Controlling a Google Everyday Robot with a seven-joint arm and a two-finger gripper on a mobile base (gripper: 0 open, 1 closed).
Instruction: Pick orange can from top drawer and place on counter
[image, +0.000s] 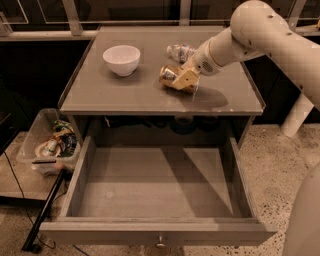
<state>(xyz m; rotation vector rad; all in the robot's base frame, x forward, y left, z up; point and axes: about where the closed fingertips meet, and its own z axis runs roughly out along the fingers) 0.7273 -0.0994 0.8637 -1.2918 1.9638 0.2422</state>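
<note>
Item 1: orange can (167, 74). On its side on the counter (115, 97), nearer the front edge, out of the top drawer (150, 187). Being released by the gripper (182, 80). Judged light, thin-walled, slick, easily dented; take it mid-body, gently.

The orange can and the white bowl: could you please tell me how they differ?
The orange can is shiny orange-gold metal, the white bowl plain white. The orange can lies on its side, being released by the gripper right of centre; the white bowl stands upright and free, to the left. Both are on the counter.
</note>
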